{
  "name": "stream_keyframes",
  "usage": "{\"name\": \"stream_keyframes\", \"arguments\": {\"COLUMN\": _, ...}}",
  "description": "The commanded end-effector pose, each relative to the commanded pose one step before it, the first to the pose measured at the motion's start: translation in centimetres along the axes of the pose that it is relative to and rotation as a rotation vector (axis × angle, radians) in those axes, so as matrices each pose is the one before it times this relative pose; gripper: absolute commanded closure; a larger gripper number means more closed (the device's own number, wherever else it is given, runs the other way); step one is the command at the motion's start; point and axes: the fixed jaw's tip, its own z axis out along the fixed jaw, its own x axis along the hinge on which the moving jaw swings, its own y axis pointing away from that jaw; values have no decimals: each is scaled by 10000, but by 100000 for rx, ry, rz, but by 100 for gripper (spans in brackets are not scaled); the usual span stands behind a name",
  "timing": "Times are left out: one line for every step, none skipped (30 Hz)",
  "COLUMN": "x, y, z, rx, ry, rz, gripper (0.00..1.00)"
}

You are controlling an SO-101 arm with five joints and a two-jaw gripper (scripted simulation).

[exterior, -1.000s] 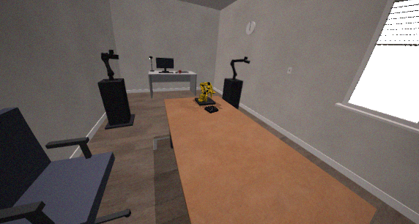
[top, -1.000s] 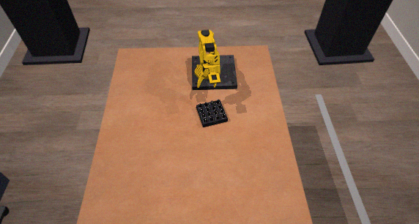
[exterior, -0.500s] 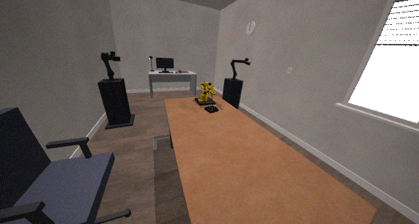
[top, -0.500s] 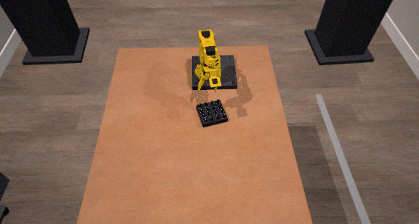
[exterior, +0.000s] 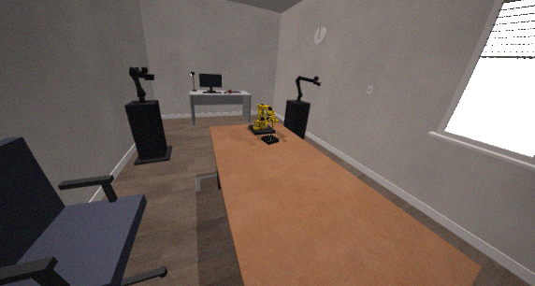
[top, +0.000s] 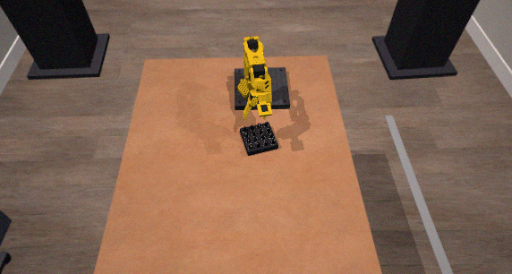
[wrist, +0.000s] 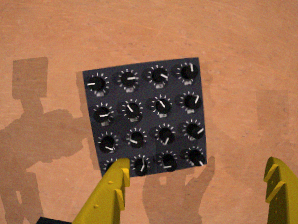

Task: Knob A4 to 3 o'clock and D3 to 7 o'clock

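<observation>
Knob box [top: 260, 139] [exterior: 269, 139] [wrist: 146, 122] near half-open pincer [top: 255, 113] [exterior: 267, 125] [wrist: 197, 162]

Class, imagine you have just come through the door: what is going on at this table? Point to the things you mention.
A small yellow robot arm [top: 254, 59] [exterior: 261, 111] is working at a black box of knobs [top: 260, 139] [exterior: 269, 139] [wrist: 145, 95] on the orange-brown table [top: 233, 201] [exterior: 318, 195]. Its jaws are partly open and hold nothing. In the wrist view, one of them overlaps the corner of the box nearest the arm. The knobs point in various directions, and none is gripped.
</observation>
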Motion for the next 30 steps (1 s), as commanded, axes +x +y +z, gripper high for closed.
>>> {"name": "stream_keyframes", "arguments": {"x": -3057, "y": -1802, "z": 871, "rx": 268, "ry": -609, "rz": 1740, "gripper": 60}}
{"name": "stream_keyframes", "arguments": {"x": 0, "y": 0, "z": 0, "rx": 0, "ry": 0, "rz": 0, "gripper": 60}}
{"name": "stream_keyframes", "arguments": {"x": 2, "y": 0, "z": -3, "rx": -1, "ry": 2, "rz": 0, "gripper": 60}}
{"name": "stream_keyframes", "arguments": {"x": -6, "y": -6, "z": 0, "rx": 3, "ry": 0, "rz": 6, "gripper": 60}}
{"name": "stream_keyframes", "arguments": {"x": 0, "y": -12, "z": 0, "rx": 3, "ry": 0, "rz": 13, "gripper": 60}}
{"name": "stream_keyframes", "arguments": {"x": -1, "y": -30, "z": 0, "rx": 3, "ry": 0, "rz": 22, "gripper": 60}}
{"name": "stream_keyframes", "arguments": {"x": -1, "y": -36, "z": 0, "rx": 9, "ry": 0, "rz": 35, "gripper": 60}}
{"name": "stream_keyframes", "arguments": {"x": -1, "y": -54, "z": 0, "rx": 9, "ry": 0, "rz": 50, "gripper": 60}}
{"name": "stream_keyframes", "arguments": {"x": -1, "y": -72, "z": 0, "rx": 13, "ry": 0, "rz": 63, "gripper": 60}}
{"name": "stream_keyframes", "arguments": {"x": -2, "y": -84, "z": 6, "rx": 19, "ry": 0, "rz": 79, "gripper": 60}}
{"name": "stream_keyframes", "arguments": {"x": -8, "y": -102, "z": 0, "rx": 19, "ry": 0, "rz": 88, "gripper": 60}}
{"name": "stream_keyframes", "arguments": {"x": -2, "y": -108, "z": 0, "rx": 22, "ry": 3, "rz": 104, "gripper": 60}}
{"name": "stream_keyframes", "arguments": {"x": -3, "y": -126, "z": 1, "rx": 22, "ry": 0, "rz": 113, "gripper": 60}}
{"name": "stream_keyframes", "arguments": {"x": -9, "y": -138, "z": 1, "rx": 28, "ry": 0, "rz": 119, "gripper": 60}}
{"name": "stream_keyframes", "arguments": {"x": -3, "y": -144, "z": 7, "rx": 28, "ry": 0, "rz": 129, "gripper": 60}}
{"name": "stream_keyframes", "arguments": {"x": -10, "y": -144, "z": 1, "rx": 28, "ry": 3, "rz": 135, "gripper": 60}}
{"name": "stream_keyframes", "arguments": {"x": -4, "y": -156, "z": 1, "rx": 28, "ry": 0, "rz": 135, "gripper": 60}}
{"name": "stream_keyframes", "arguments": {"x": 0, "y": 0, "z": 0, "rx": 0, "ry": 0, "rz": 0, "gripper": 60}}
{"name": "stream_keyframes", "arguments": {"x": 0, "y": 0, "z": 0, "rx": 0, "ry": 0, "rz": 0, "gripper": 60}}
{"name": "stream_keyframes", "arguments": {"x": -6, "y": -151, "z": 3, "rx": 28, "ry": 1, "rz": 139, "gripper": 60}}
{"name": "stream_keyframes", "arguments": {"x": -3, "y": -144, "z": 1, "rx": 31, "ry": 0, "rz": 132, "gripper": 60}}
{"name": "stream_keyframes", "arguments": {"x": -9, "y": -144, "z": 7, "rx": 28, "ry": 0, "rz": 129, "gripper": 60}}
{"name": "stream_keyframes", "arguments": {"x": -3, "y": -138, "z": 1, "rx": 25, "ry": 3, "rz": 123, "gripper": 60}}
{"name": "stream_keyframes", "arguments": {"x": -9, "y": -126, "z": 1, "rx": 25, "ry": 0, "rz": 113, "gripper": 60}}
{"name": "stream_keyframes", "arguments": {"x": -3, "y": -108, "z": 1, "rx": 22, "ry": 0, "rz": 101, "gripper": 60}}
{"name": "stream_keyframes", "arguments": {"x": -9, "y": -102, "z": 1, "rx": 19, "ry": 0, "rz": 91, "gripper": 60}}
{"name": "stream_keyframes", "arguments": {"x": -2, "y": -84, "z": 6, "rx": 16, "ry": 0, "rz": 75, "gripper": 60}}
{"name": "stream_keyframes", "arguments": {"x": -2, "y": -72, "z": 0, "rx": 16, "ry": 0, "rz": 63, "gripper": 60}}
{"name": "stream_keyframes", "arguments": {"x": -2, "y": -54, "z": 0, "rx": 9, "ry": 0, "rz": 50, "gripper": 60}}
{"name": "stream_keyframes", "arguments": {"x": -1, "y": -42, "z": 0, "rx": 6, "ry": 0, "rz": 35, "gripper": 60}}
